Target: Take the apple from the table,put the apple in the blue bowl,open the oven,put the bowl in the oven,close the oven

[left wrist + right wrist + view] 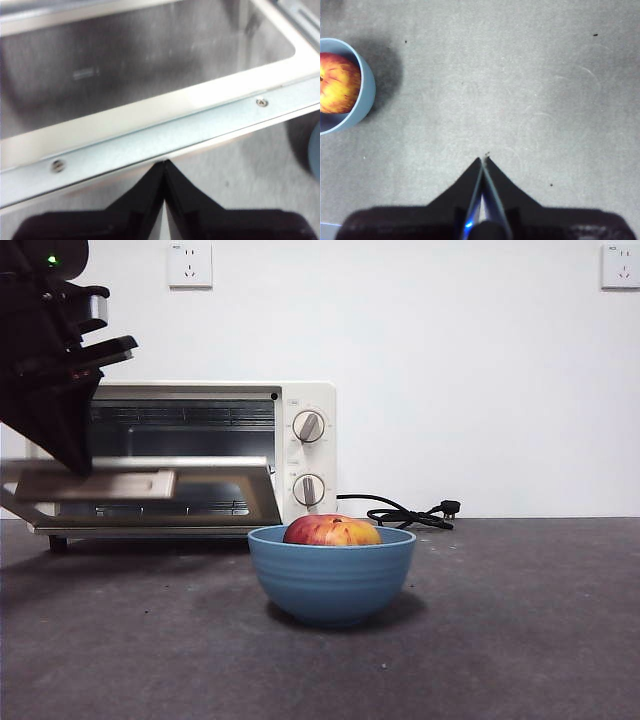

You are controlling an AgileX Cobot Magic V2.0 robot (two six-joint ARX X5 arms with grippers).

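The red and yellow apple (332,531) lies in the blue bowl (331,580), which stands on the table (520,620) in front of the oven (305,400). The oven's glass door (215,490) is swung partway down, at a slant, with its beige handle (95,484) toward me. My left gripper (78,468) reaches down from the upper left to the door's front edge. In the left wrist view the left gripper (165,162) is shut, its tips just over the door's metal rim (150,145). My right gripper (483,160) is shut over bare table, apart from the bowl (365,95) and apple (339,82).
Two round knobs (308,426) sit on the oven's right panel. A black power cord with plug (410,512) lies behind the bowl to the right of the oven. Wall sockets (190,265) are mounted high on the white wall.
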